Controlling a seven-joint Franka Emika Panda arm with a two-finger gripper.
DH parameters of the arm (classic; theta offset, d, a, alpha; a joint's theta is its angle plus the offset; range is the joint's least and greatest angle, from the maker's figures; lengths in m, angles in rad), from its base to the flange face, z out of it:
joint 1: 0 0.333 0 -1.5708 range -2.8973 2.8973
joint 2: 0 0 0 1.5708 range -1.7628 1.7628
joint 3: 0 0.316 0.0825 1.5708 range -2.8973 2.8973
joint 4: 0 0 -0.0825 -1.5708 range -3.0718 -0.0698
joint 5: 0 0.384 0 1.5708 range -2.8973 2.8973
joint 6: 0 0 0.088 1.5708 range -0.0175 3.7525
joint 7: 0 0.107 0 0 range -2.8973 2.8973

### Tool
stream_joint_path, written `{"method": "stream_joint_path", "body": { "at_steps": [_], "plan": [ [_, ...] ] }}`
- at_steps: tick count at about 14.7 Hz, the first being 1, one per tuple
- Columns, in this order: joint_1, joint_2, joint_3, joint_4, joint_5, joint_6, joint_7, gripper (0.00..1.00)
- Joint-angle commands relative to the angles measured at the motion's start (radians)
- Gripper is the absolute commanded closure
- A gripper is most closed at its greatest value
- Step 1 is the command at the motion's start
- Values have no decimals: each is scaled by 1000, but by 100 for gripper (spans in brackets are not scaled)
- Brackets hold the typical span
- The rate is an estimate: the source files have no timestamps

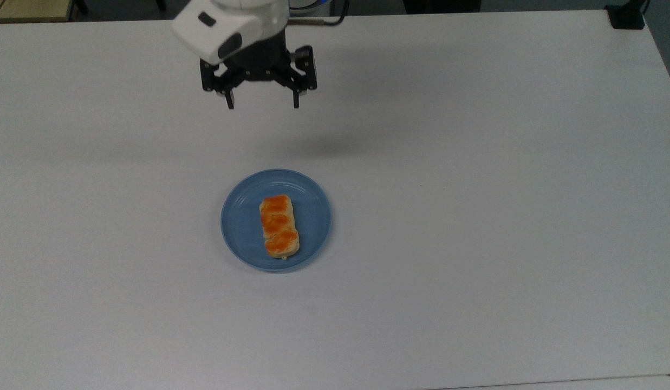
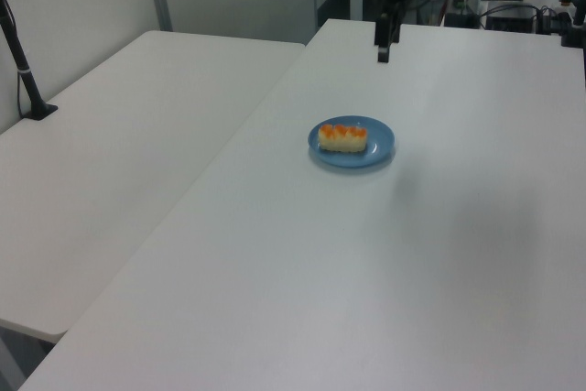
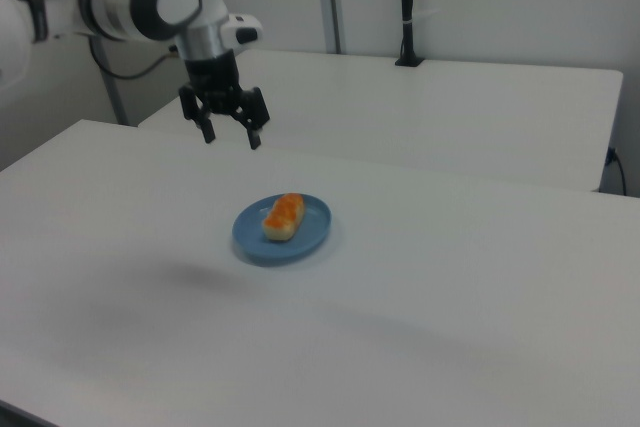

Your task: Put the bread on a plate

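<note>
The bread (image 1: 279, 225) (image 2: 343, 137) (image 3: 284, 215), a pale-yellow loaf with three orange-brown bumps, lies flat in the middle of the round light-blue plate (image 1: 242, 222) (image 2: 380, 146) (image 3: 310, 232) on the white table. My gripper (image 1: 262, 103) (image 2: 383, 49) (image 3: 231, 137) hangs well above the table and back from the plate, toward the top view's upper edge. Its two black fingers are spread wide and hold nothing.
The white table (image 1: 475, 216) stretches broadly around the plate. A second white table (image 2: 119, 125) adjoins it on the left view's left. A black post (image 2: 23, 70) (image 3: 405, 7) stands on that second table.
</note>
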Motion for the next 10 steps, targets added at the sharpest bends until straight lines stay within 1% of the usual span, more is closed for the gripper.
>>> {"method": "stream_joint_path", "body": {
  "at_steps": [1,2,4,10],
  "plan": [
    [-3,-172,12,-138,-2,-44,13,0],
    [-12,-198,25,-154,-2,-54,12,0],
    [-89,-250,105,-188,-1,-67,8,0],
    [-86,-253,108,-185,-1,-109,10,0]
  ]
}}
